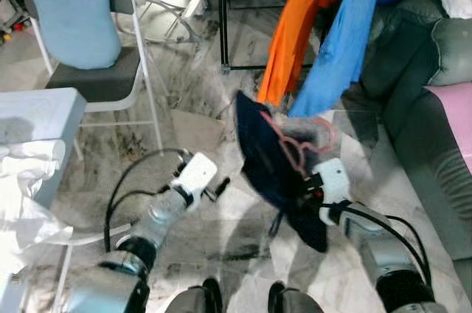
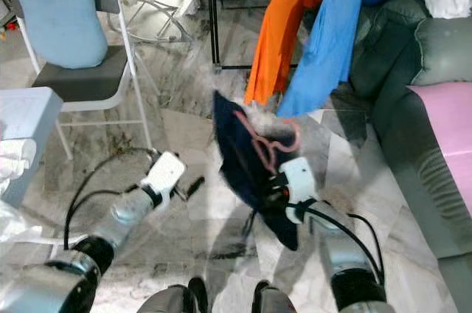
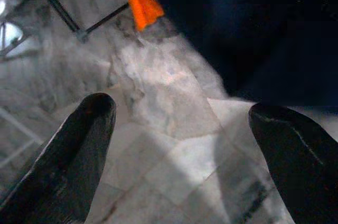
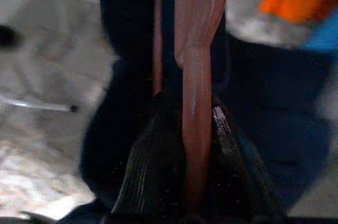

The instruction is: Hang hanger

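Observation:
My right gripper (image 1: 308, 184) is shut on a pink hanger (image 1: 293, 145) that carries a dark navy garment (image 1: 269, 162), held low above the marble floor. In the right wrist view the hanger's pink stem (image 4: 196, 102) runs straight between the black fingers (image 4: 150, 160), with the navy cloth (image 4: 127, 76) behind it. My left gripper (image 1: 220, 187) is open to the left of the garment, apart from it; its two fingers (image 3: 79, 145) stand wide over the floor. Beyond, an orange shirt (image 1: 299, 25) and a blue shirt (image 1: 343, 40) hang from a black rack (image 1: 223, 25).
A folding chair with a light blue cushion (image 1: 74, 18) stands at the left, a white table edge (image 1: 37, 117) with white cloth nearer. A grey-green sofa (image 1: 420, 84) with a pink cover (image 1: 453, 114) lines the right. My feet (image 1: 243, 298) show at the bottom.

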### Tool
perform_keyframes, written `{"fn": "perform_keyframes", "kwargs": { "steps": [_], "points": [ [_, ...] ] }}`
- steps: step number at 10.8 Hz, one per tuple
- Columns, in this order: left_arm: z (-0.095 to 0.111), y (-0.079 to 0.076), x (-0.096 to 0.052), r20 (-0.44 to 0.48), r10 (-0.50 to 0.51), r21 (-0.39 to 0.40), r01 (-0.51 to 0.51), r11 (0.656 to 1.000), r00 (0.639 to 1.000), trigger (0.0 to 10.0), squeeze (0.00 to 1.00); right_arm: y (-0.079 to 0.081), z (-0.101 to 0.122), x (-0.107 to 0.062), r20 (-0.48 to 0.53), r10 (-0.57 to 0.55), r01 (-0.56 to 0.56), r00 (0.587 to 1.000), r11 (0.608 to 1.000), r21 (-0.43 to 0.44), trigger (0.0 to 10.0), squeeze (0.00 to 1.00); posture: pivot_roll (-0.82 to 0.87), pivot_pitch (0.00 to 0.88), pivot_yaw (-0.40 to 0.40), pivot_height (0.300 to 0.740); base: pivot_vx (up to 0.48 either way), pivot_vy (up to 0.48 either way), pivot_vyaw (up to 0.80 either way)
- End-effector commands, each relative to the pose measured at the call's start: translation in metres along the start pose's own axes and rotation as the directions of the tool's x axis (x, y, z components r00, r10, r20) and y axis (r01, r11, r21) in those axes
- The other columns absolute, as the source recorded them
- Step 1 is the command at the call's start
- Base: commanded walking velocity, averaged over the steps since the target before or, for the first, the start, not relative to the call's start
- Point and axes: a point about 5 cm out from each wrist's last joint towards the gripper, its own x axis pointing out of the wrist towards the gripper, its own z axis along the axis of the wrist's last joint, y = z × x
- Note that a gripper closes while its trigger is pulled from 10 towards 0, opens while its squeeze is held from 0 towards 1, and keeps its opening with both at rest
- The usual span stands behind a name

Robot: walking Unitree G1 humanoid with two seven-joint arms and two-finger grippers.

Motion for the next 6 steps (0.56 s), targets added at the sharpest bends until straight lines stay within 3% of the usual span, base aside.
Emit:
{"fn": "perform_keyframes", "kwargs": {
  "steps": [1,2,4,5,6],
  "points": [
    [-0.009,0.003,-0.003,-0.041,0.054,-0.078,-0.057,0.995,0.998,10.0,0.0,-0.007,-0.004,-0.004,-0.008,-0.081,0.082,0.997,0.996,0.021,0.0,0.0,-0.22,0.179,0.062,0.74,0.0,0.0,0.0],
    [-0.018,0.003,-0.006,-0.083,0.148,-0.162,-0.159,0.974,0.986,10.0,0.0,-0.011,-0.01,-0.008,-0.003,-0.184,0.184,0.983,0.982,0.047,0.0,0.0,-0.22,0.171,0.057,0.74,0.0,0.0,0.0],
    [-0.038,-0.003,-0.015,-0.165,0.226,-0.312,-0.268,0.911,0.96,10.0,0.0,-0.011,-0.022,-0.01,-0.007,-0.345,0.343,0.938,0.931,0.127,0.0,0.0,-0.22,0.158,0.048,0.74,0.0,0.0,0.0],
    [-0.05,-0.011,-0.02,-0.219,0.236,-0.375,-0.305,0.875,0.947,10.0,0.0,-0.008,-0.03,-0.011,-0.024,-0.415,0.412,0.91,0.895,0.168,10.0,0.0,-0.22,0.149,0.044,0.74,0.0,0.0,0.0],
    [-0.06,-0.023,-0.026,-0.255,0.219,-0.387,-0.307,0.87,0.942,10.0,0.0,0.003,-0.035,-0.01,-0.024,-0.429,0.427,0.903,0.89,0.161,10.0,0.0,-0.21,0.131,0.035,0.74,0.0,0.0,0.0]
  ]
}}
